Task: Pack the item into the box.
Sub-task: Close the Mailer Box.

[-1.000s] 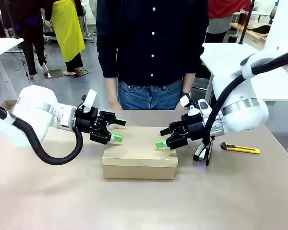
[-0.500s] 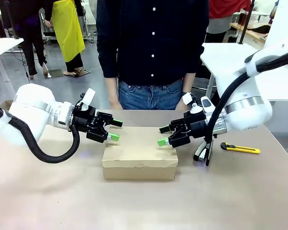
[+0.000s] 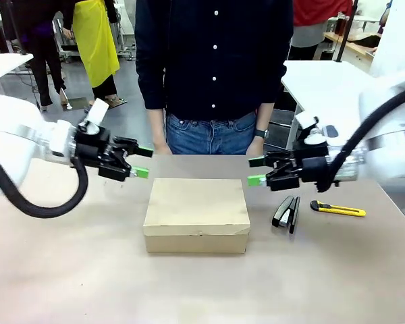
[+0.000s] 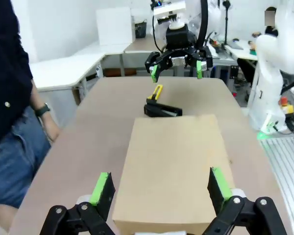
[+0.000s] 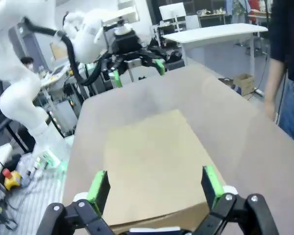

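Box (image 3: 196, 213): closed, flat on table (image 3: 67, 270), centred between both arms. Left gripper (image 3: 139, 162): fingers spread, empty, beside box's left edge. Right gripper (image 3: 256, 171): fingers apart, empty, above stapler (image 3: 285, 210). Pouch: presumably inside, not visible.

Box (image 3: 196, 206) lid shut so I can't see inside, its near end cut off at my left wrist view's bottom edge, right wrist view blurred.
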Robot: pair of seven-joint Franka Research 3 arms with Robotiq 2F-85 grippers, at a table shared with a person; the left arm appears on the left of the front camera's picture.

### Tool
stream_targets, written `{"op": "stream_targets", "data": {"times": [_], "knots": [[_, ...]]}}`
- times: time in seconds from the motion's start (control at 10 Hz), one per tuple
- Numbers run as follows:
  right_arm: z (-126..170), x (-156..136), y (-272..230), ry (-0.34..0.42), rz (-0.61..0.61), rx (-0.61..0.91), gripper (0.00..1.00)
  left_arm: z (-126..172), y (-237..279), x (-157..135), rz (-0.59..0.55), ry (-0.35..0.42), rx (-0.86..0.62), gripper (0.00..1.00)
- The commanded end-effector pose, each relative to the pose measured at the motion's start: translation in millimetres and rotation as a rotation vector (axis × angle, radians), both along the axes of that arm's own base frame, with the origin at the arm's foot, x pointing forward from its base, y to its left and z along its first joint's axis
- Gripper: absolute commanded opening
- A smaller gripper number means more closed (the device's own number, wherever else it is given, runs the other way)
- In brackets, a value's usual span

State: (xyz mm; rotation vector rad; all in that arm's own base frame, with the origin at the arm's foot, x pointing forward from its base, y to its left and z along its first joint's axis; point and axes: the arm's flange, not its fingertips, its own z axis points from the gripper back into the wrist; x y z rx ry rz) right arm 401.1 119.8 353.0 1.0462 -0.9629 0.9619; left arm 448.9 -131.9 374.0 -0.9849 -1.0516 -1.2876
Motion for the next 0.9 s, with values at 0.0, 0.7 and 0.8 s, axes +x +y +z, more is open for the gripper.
{"op": "stream_targets", "data": {"times": [0.0, 0.7, 0.8], "knots": [[18.1, -23.6, -33.6, 0.238, -0.100, 0.121, 1.00, 27.7, 37.4, -38.6, 0.055, 0.169, -0.065, 1.00], [17.8, -15.5, -140.3, 0.695, -0.297, 0.242, 1.00, -2.1, 164.6, -72.1, 0.324, 0.685, -0.140, 1.00], [17.8, -15.5, -140.3, 0.695, -0.297, 0.242, 1.00, -2.1, 164.6, -72.1, 0.324, 0.685, -0.140, 1.00]]}}
